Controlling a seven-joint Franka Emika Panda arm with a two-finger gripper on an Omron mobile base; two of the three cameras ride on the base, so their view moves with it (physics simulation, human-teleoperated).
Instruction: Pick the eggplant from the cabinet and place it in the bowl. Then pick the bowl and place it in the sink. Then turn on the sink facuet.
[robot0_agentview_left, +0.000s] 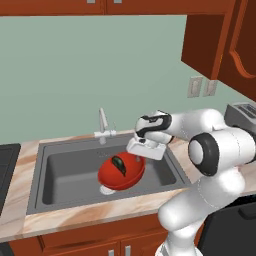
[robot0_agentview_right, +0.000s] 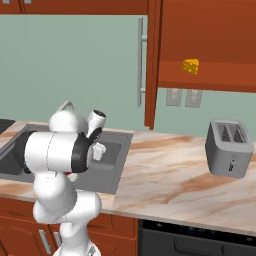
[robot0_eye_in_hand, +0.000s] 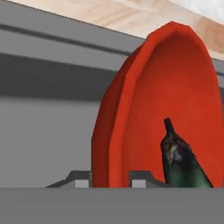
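The red bowl (robot0_agentview_left: 122, 175) hangs tilted over the dark grey sink (robot0_agentview_left: 65, 170), its underside close to the basin floor. The small dark eggplant (robot0_agentview_left: 119, 164) lies inside it. My gripper (robot0_agentview_left: 139, 156) is shut on the bowl's right rim. In the hand view the rim of the bowl (robot0_eye_in_hand: 175, 87) runs between my gripper (robot0_eye_in_hand: 110, 180) fingertips, with the eggplant (robot0_eye_in_hand: 181, 159) resting low in the bowl and the sink wall (robot0_eye_in_hand: 43, 131) behind. The silvery faucet (robot0_agentview_left: 102, 125) stands at the sink's back edge, left of my hand. The cabinet (robot0_agentview_right: 200, 45) is open, its door handle (robot0_agentview_right: 140, 60) facing out.
A yellow cheese wedge (robot0_agentview_right: 190, 66) sits on the cabinet shelf. A grey toaster (robot0_agentview_right: 229, 147) stands on the marble counter (robot0_agentview_right: 165, 175) to the right of the sink. A dark cooktop edge (robot0_agentview_left: 7, 165) lies left of the sink.
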